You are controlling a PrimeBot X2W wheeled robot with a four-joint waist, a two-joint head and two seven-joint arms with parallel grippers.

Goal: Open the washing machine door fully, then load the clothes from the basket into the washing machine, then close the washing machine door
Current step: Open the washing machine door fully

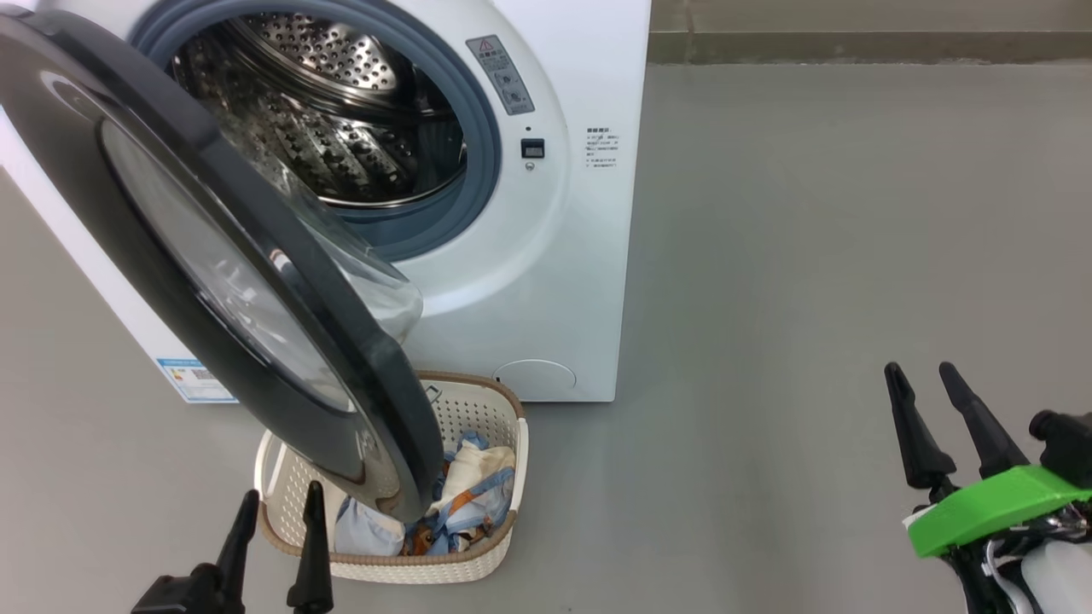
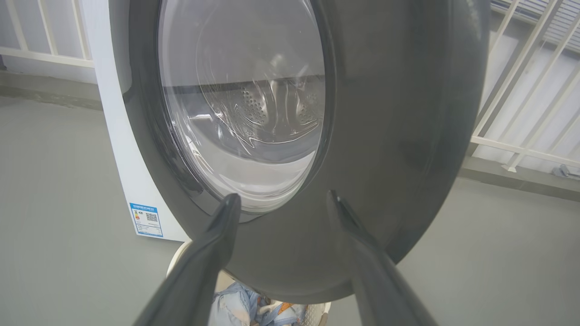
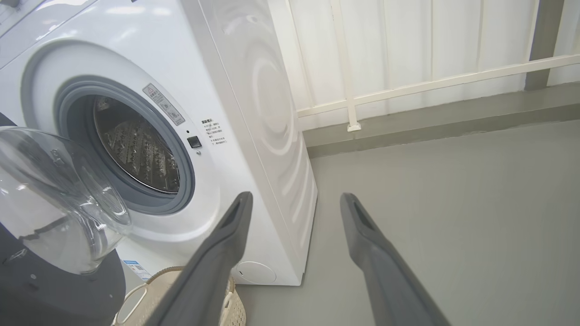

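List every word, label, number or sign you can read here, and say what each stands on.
Grey sticker on the washing machine front: red warning triangle; its print is too small to read.
Small dark print right of that sticker: too small to read.
Blue label at the machine's lower corner: QR code; words blurred.
No word or number reads clearly.
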